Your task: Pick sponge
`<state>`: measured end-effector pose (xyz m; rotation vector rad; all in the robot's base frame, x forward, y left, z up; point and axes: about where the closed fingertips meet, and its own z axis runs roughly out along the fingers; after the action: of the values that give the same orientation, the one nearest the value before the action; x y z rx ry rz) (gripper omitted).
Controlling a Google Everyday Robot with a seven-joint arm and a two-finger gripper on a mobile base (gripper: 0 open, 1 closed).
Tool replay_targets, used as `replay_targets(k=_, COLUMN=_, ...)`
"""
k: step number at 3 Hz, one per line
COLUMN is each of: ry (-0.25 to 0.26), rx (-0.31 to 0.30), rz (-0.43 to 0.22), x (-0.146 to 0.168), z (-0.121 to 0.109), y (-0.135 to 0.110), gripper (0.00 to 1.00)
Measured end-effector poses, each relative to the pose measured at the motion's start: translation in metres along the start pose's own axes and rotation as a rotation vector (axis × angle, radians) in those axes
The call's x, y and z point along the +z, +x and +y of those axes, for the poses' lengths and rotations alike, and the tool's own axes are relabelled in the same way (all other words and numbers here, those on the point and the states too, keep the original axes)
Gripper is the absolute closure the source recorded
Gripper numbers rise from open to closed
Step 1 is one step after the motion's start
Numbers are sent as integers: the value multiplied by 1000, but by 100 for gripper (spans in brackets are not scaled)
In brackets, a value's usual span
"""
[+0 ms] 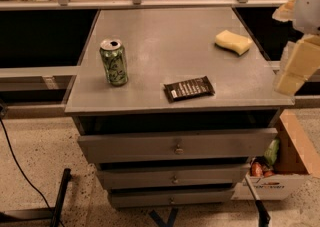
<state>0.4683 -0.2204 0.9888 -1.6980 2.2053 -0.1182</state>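
Note:
The sponge, a pale yellow rounded foam block, lies on the grey cabinet top near its back right corner. My gripper is at the right edge of the view, beyond the cabinet's right side, to the right of the sponge and a little nearer the front. It is apart from the sponge and partly cut off by the frame edge. It holds nothing that I can see.
A green can stands upright at the front left of the top. A dark snack bar wrapper lies flat near the front edge. Drawers sit slightly open below. A cardboard box with items is on the floor at right.

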Motion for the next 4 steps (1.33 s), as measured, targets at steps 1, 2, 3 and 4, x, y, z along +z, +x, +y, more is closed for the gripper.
replay_targets(k=1, ry=-8, rx=16, rz=-41, x=14, z=-52, y=-3, gripper=0)
replay_targets(k=2, ry=-18, rx=27, rz=-106, x=39, z=-102, y=-7, gripper=0)
replay_targets(k=3, ry=-3, rx=62, rz=-260, x=64, z=-146, y=-10, gripper=0)
replay_targets(k=4, ry=62, rx=87, rz=-394, x=84, z=-185, y=-8, gripper=0)
